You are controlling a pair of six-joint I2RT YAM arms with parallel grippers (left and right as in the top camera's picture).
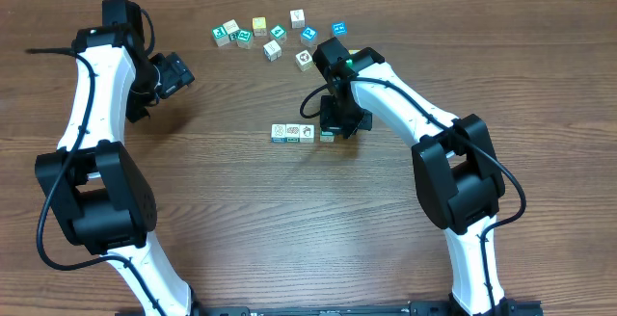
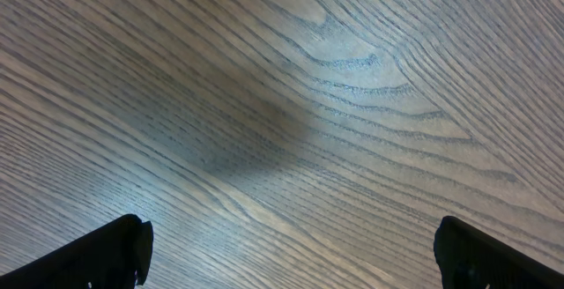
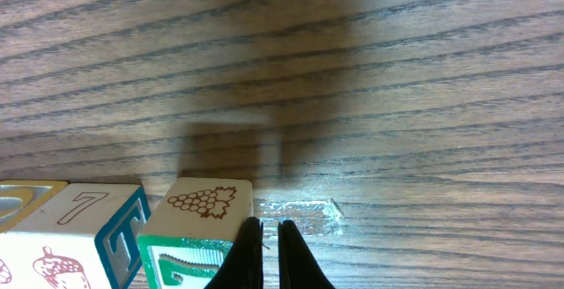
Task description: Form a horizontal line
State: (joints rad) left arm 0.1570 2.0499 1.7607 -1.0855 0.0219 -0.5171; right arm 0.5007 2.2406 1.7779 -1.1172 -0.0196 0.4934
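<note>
The left gripper (image 1: pixel 175 73) hangs with jaws spread wide over the wooden table (image 1: pixel 222 210). Mid-table lies the horizontal line (image 1: pixel 292 133) of picture cubes; at its right end the right gripper (image 3: pixel 264 236) is pinched together, empty, just beside the grape cube (image 3: pixel 204 203)

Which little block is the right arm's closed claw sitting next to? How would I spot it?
On the wooden table, find the short row below the scattered cubes. At its end by the right gripper sits the grape cube: grapes drawn on one white face, green side, while its neighbour shows a 7.
</note>
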